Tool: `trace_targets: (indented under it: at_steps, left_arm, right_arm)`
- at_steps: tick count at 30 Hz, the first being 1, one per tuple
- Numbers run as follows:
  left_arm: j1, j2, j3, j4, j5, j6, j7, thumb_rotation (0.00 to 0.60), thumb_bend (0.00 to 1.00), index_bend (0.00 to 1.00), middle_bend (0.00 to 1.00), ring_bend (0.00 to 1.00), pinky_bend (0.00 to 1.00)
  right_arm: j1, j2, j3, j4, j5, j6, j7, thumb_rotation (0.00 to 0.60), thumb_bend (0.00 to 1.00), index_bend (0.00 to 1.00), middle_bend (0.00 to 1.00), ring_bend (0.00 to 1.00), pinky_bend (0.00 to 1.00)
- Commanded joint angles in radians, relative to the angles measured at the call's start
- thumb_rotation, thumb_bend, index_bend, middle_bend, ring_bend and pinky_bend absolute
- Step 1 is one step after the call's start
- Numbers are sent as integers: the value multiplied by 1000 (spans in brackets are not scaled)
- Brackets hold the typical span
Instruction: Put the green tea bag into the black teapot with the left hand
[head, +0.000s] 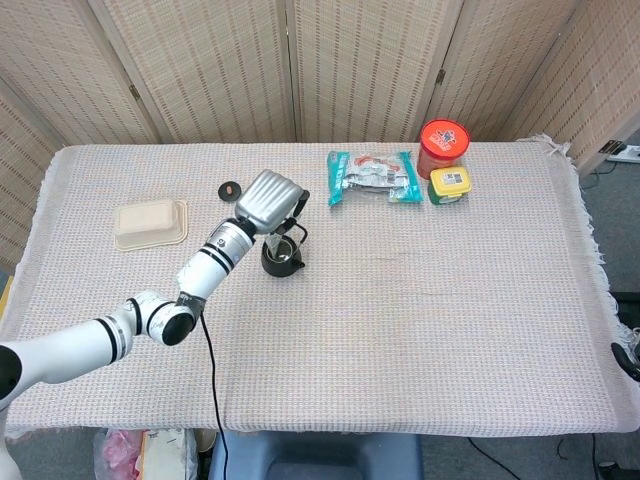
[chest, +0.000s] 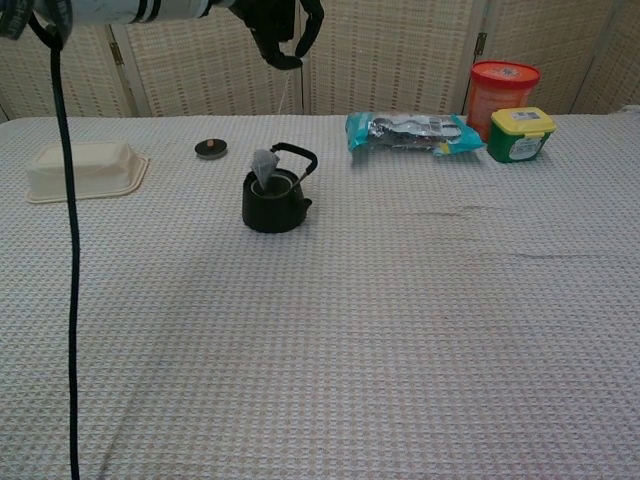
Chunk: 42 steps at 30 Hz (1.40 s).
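The black teapot (chest: 274, 198) stands open on the table, its handle upright; in the head view the teapot (head: 283, 259) is partly covered by my left hand (head: 272, 199). High above it in the chest view, my left hand (chest: 283, 27) pinches a thin string. The tea bag (chest: 265, 167) hangs from that string, just over the pot's left rim. Its colour looks pale grey-green. The pot's round lid (chest: 210, 149) lies on the cloth behind and left of the pot. My right hand is partly visible at the right edge of the head view.
A beige tray (chest: 83, 168) sits at the left. At the back right lie a teal snack packet (chest: 415, 131), a red canister (chest: 503, 91) and a green tub with a yellow lid (chest: 520, 134). A black cable (chest: 70, 250) hangs from my left arm.
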Motion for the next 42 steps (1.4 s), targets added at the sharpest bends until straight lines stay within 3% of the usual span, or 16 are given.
trace_targets:
  at_steps: [1, 13, 30, 42]
  left_arm:
    - [0, 2, 6, -6, -12, 4, 4, 600, 439, 635, 1000, 1000, 1000]
    - [23, -33, 22, 53, 15, -2, -77, 600, 438, 635, 1000, 1000, 1000]
    - [223, 130, 62, -93, 86, 110, -234, 600, 438, 635, 1000, 1000, 1000]
    - [241, 22, 73, -91, 186, 104, -319, 600, 438, 629, 1000, 1000, 1000]
  right_arm:
    - [-2, -1, 0, -1, -3, 5, 0, 600, 174, 0, 0, 0, 0]
    - [0, -2, 0, 2, -3, -1, -1, 600, 173, 0, 0, 0, 0]
    - [12, -2, -9, -16, -16, -22, -38, 600, 174, 0, 0, 0, 0]
    - [3, -9, -15, -23, -30, -1, -59, 600, 174, 0, 0, 0, 0]
